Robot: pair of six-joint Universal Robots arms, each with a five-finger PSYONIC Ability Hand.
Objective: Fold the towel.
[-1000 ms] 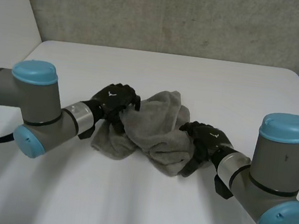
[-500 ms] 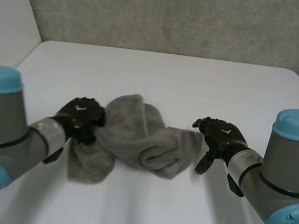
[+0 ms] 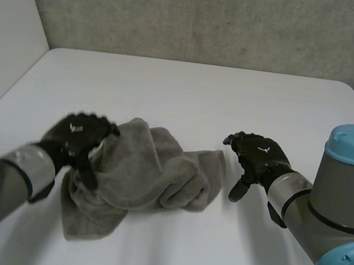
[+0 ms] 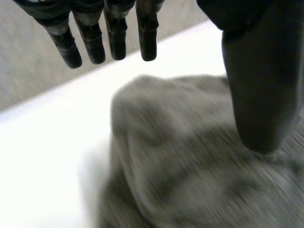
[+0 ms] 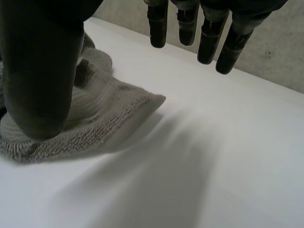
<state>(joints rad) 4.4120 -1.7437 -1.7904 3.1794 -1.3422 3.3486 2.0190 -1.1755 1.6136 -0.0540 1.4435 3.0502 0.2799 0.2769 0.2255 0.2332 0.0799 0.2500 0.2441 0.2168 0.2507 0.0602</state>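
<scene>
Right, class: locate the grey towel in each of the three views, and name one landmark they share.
Head view: towel crumpled on the white table, between the left robot hand and right robot hand.
Left wrist view: towel under that robot hand's palm.
Right wrist view: towel's corner beside the thumb.
Shared landmark: the white table meeting the grey wall.

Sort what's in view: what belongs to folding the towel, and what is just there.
For the job: grey towel, crumpled; left hand, open, over its left end; right hand, open, beside its right corner.
Just there: white table; grey wall behind.
</scene>
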